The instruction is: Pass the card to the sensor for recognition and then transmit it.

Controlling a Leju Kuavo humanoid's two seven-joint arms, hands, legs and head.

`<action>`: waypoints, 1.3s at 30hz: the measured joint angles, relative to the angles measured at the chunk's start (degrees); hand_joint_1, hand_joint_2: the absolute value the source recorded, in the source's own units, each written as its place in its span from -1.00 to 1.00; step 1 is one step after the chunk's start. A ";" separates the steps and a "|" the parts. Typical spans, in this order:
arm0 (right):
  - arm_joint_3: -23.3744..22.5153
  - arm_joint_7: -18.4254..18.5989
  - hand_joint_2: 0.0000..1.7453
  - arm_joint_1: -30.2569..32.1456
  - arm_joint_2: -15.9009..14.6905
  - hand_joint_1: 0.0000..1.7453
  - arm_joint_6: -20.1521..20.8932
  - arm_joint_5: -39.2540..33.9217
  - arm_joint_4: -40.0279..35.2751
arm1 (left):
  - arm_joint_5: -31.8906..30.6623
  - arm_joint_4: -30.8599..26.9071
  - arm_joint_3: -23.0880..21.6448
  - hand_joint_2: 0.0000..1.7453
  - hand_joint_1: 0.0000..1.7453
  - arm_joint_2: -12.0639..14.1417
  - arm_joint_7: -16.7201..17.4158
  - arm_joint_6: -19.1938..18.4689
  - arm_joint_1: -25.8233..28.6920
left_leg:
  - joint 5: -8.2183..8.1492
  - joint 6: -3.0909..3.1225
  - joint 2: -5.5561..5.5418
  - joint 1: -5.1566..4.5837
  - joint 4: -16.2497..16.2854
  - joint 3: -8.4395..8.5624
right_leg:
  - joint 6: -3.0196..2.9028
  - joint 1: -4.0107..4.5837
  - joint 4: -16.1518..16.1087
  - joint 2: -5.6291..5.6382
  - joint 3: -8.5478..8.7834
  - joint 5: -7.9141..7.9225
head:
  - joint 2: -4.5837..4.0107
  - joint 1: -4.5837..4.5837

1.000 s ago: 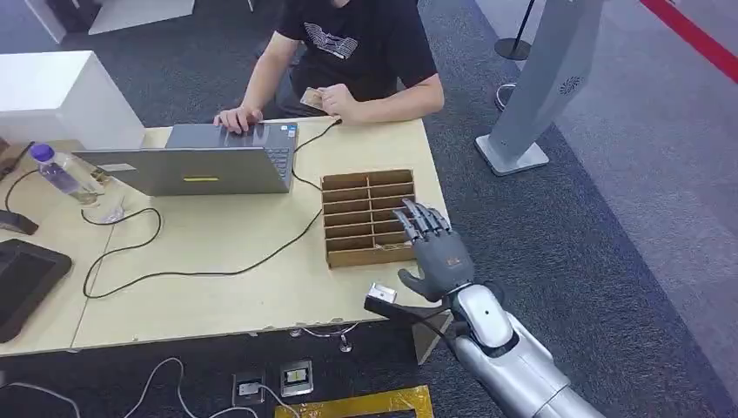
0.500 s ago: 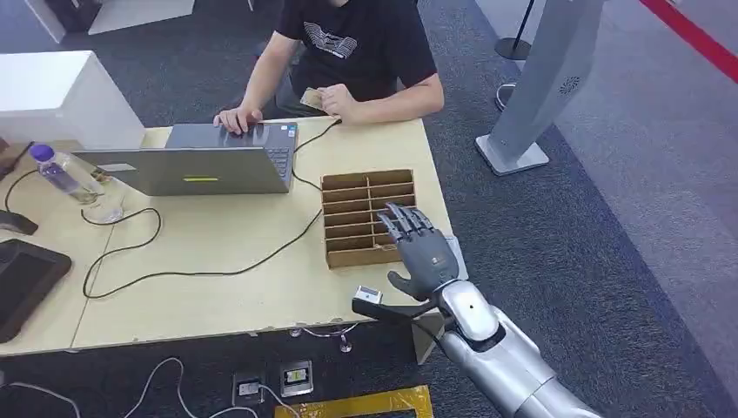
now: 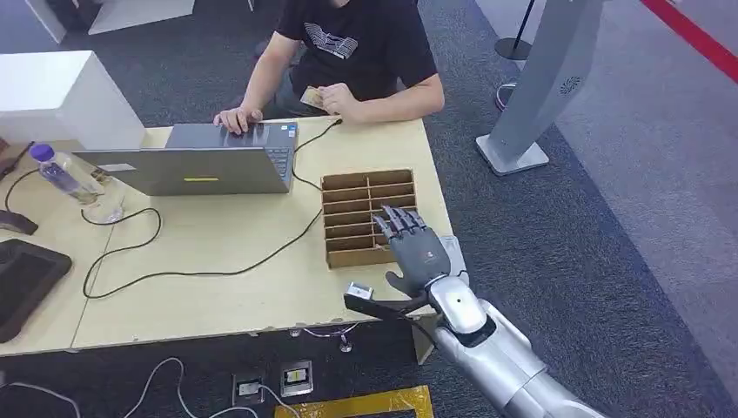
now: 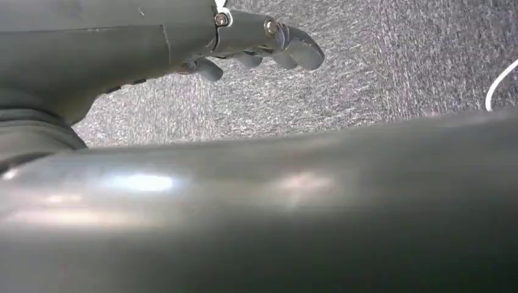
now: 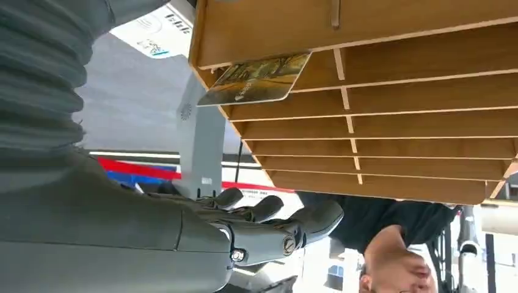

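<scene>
Since the earlier frame my right hand (image 3: pixel 416 252) has shifted left and toward me along the table's front right corner; laptop, bottle and organizer are where they were.

Item: right hand. Fingers spread and extended, holding nothing. It hovers over the near right corner of the wooden organizer (image 3: pixel 367 216); whether it touches the wood I cannot tell. In the right wrist view the fingers (image 5: pixel 269 210) lie apart below the slots.

Item: left hand (image 4: pixel 262 46). Seen in the left wrist view over grey carpet, fingers loosely curled, nothing in them; whether they count as closed I cannot tell.

Item: card (image 5: pixel 256 79). A card with a yellowish printed face sits in an end slot of the organizer, part of it sticking out past the edge, seen in the right wrist view.

Item: table (image 3: pixel 218 287). Light wood, bearing the organizer, an open grey laptop (image 3: pixel 196 161), a black cable (image 3: pixel 200 272), a plastic bottle (image 3: pixel 59 172) with a purple cap at the left, and a dark device (image 3: pixel 22 279) at the left edge.

Item: person (image 3: pixel 357 48). Black T-shirt, seated at the far side, one hand on the laptop, the other holding a small card (image 3: pixel 311 97).

Item: small black-and-white device (image 3: pixel 358 292) just beside my right wrist at the table's front edge.

Item: grey stand (image 3: pixel 540 87) on the carpet to the right.
</scene>
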 joint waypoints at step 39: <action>0.53 -1.53 1.00 -1.66 3.45 -1.00 -3.33 0.15 7.74 | 0.83 0.00 -0.13 -1.00 -1.00 0.00 0.00 0.02 0.03 | 0.00 0.00 0.00 0.00 0.00 0.01 | 0.00 0.00 0.00 0.01 -0.01 0.00 | 0.00 0.00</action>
